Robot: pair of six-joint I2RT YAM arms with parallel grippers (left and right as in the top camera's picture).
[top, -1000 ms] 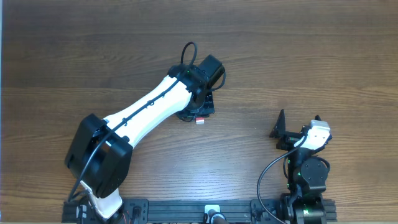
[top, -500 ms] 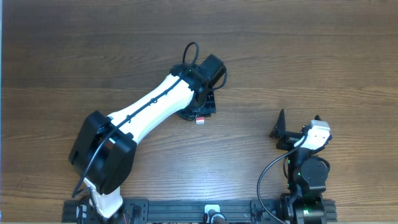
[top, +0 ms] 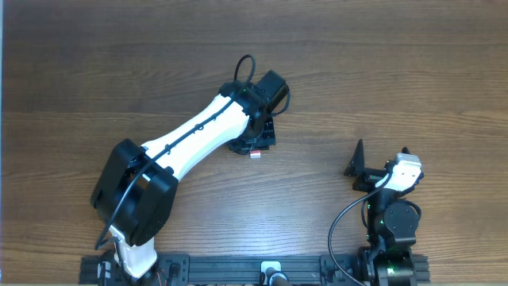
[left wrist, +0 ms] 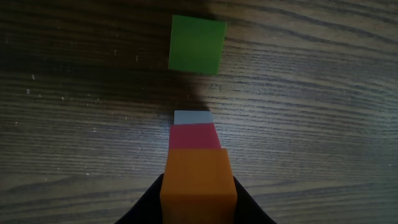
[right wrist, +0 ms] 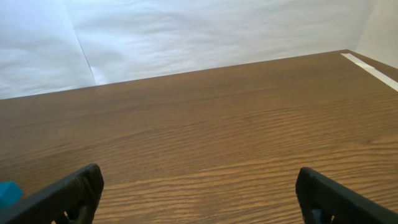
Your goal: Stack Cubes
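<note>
My left gripper (left wrist: 199,202) is shut on an orange cube (left wrist: 199,180). The orange cube sits over a red cube (left wrist: 194,135), and a grey cube (left wrist: 193,116) peeks out beneath the red one. A green cube (left wrist: 197,44) lies alone on the wood a short way beyond this stack. From above, the left gripper (top: 255,137) is near the table's middle, with a bit of the red and pale cubes (top: 255,153) showing at its lower edge. My right gripper (top: 379,161) rests open at the right with nothing between its fingers (right wrist: 84,186).
The brown wooden table (top: 381,71) stretches bare around the stack. A white wall (right wrist: 205,31) rises behind the table's far edge in the right wrist view. A small blue thing (right wrist: 6,193) shows at that view's edge.
The left arm's lower links have shifted slightly; its gripper stays over the same spot with the orange cube. The right arm has not moved.
</note>
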